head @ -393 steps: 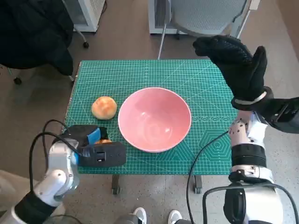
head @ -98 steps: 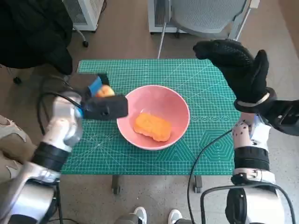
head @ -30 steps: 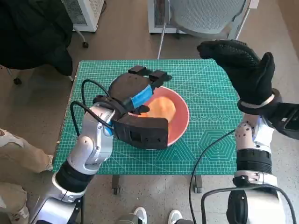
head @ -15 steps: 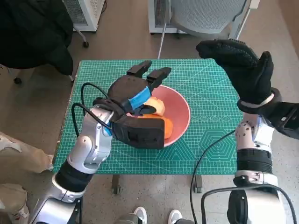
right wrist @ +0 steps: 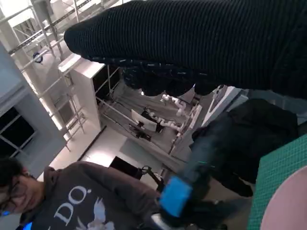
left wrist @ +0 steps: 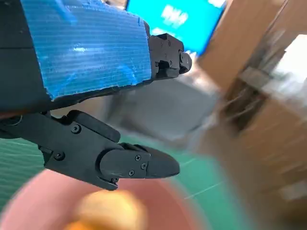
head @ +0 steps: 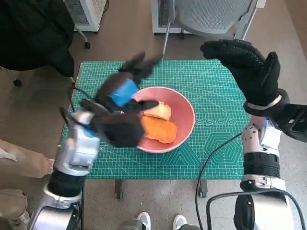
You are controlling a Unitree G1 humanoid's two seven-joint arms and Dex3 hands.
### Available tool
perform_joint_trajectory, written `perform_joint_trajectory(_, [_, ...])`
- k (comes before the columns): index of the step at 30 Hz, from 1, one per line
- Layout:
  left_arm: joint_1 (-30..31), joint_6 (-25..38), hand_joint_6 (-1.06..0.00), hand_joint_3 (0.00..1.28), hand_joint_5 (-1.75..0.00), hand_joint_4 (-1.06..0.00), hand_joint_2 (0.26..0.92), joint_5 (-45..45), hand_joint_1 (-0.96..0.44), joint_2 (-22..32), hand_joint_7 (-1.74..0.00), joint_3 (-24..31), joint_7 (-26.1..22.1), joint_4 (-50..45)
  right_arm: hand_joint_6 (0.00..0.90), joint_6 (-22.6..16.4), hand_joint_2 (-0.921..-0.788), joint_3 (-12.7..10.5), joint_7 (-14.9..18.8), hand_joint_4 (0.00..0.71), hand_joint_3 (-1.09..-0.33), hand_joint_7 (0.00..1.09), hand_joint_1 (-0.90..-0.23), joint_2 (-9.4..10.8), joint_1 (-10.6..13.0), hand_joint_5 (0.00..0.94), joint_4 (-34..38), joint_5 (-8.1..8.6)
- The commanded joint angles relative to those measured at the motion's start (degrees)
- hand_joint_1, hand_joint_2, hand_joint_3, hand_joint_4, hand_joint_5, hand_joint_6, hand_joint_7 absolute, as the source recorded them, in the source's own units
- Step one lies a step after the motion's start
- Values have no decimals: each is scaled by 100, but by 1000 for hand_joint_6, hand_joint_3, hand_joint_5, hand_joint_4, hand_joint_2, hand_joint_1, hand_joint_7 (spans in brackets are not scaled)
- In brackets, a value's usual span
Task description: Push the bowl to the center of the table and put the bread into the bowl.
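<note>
Since half a second ago the left hand point(head: 125, 91) has swung toward the upper left of the frame, off the pink bowl point(head: 184, 115), with fingers spread and nothing in it. Both pieces of bread point(head: 158, 128) now lie inside the bowl at the middle of the green desk point(head: 216, 91). At upper right the gloved right hand point(head: 242, 64) hovers open and empty. I think a low retreat could catch the rim and drag the bowl off centre

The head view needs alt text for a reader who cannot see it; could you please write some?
A pink bowl holding two pieces of bread sits near the middle of a green cutting mat on a small table. The blurred left robot hand hovers open over the bowl's left rim, and the gloved right robot hand is raised at the mat's right edge.
</note>
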Motion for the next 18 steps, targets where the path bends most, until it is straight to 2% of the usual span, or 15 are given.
perform_joint_trajectory(1, [18,-549,-66,398,1,1,921,-2403,-719,-678,-106,1124,-383,157,302,131,-921,104,-246,269,-850,2,-733,45,-24,1,-260,-111])
perform_joint_trajectory(3, [44,-454,-58,383,1,1,921,-2874,-712,-790,-102,1276,-473,13,298,135,-921,131,-321,265,-850,1,-733,63,-26,0,-347,-138])
perform_joint_trajectory(5, [75,-359,-35,262,1,1,921,-3245,-656,-839,-96,1400,-524,-195,284,116,-921,166,-420,246,-859,0,-731,87,-29,0,-446,-186])
perform_joint_trajectory(8, [92,-325,-21,160,1,1,905,-3501,-586,-757,-96,1509,-586,-350,269,79,-921,210,-565,222,-870,0,-728,112,-50,0,-539,-259])
perform_joint_trajectory(16, [249,-277,-68,71,1,1,861,-3814,-510,-538,-138,1657,-585,-687,250,-20,-921,320,-924,189,-879,0,-725,136,-142,0,-603,-446])
perform_joint_trajectory(18, [282,-311,-47,42,1,1,869,-3855,-501,-534,-246,1677,-569,-720,248,-36,-921,341,-979,184,-879,0,-725,136,-160,0,-597,-479])
